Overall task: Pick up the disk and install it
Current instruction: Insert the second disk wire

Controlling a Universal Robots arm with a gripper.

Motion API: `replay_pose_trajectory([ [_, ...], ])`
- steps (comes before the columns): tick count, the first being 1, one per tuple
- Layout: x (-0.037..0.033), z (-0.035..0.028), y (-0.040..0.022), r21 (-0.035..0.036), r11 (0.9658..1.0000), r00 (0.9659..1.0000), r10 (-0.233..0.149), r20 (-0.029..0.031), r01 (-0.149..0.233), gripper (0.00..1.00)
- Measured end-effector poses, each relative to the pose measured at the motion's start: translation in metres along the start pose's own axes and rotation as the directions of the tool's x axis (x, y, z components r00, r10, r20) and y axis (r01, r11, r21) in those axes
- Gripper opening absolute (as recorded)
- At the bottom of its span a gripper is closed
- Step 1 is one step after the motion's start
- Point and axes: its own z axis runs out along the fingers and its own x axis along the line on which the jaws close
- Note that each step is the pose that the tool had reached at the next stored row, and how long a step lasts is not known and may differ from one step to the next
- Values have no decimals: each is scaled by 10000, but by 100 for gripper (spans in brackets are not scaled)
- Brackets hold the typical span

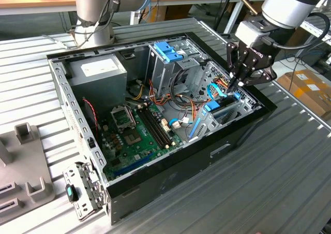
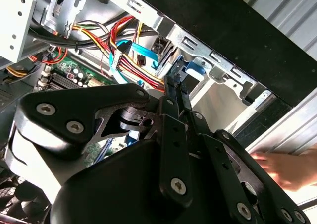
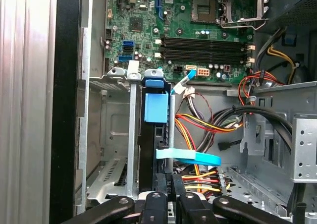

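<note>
Blue-framed disk (image 3: 155,110) upright in computer case (image 1: 170,179) bay (motherboard (image 3: 193,30) beside), fingers (image 3: 166,194) pinched on its edge

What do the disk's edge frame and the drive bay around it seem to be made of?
The disk stands edge-on in the drive bay. Its frame looks like blue plastic: solid colour, matte and smooth. The bay looks like bare sheet metal, likely steel: grey, dully reflective, with punched holes and folded edges. The pincer sits at the disk's near edge.

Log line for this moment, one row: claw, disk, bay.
claw: shut on disk | disk: on edge, blue frame up, in drive bay of computer case | seated: cannot tell
</note>
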Motion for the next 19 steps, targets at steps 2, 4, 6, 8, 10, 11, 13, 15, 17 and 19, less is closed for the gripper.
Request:
replay_pose_trajectory([
  [2, 0, 0, 0, -2, 10000, 10000, 0, 0, 0, 16],
  [4, 0, 0, -1, -4, 10000, 10000, -1, 2, 1, 16],
  [6, 7, 0, -1, 0, 10000, 9999, -2, 106, 2, 16],
  [8, 8, 0, -1, 0, 10000, 9999, -2, 112, 2, 16],
  [10, 34, 0, 0, 1, 10000, 9999, -2, 113, 2, 16],
  [11, 51, 4, 1, 0, 10000, 9999, -1, 115, 1, 16],
  [13, 57, 10, 12, 1, 10000, 9999, 8, 114, -8, 16],
  [15, 59, 13, 15, 1, 10000, 9999, 10, 113, -10, 16],
  [17, 60, 27, 18, 1, 10000, 9999, 15, 116, -15, 16],
  [19, 61, 35, 20, 1, 10000, 9999, 17, 111, -17, 16],
])
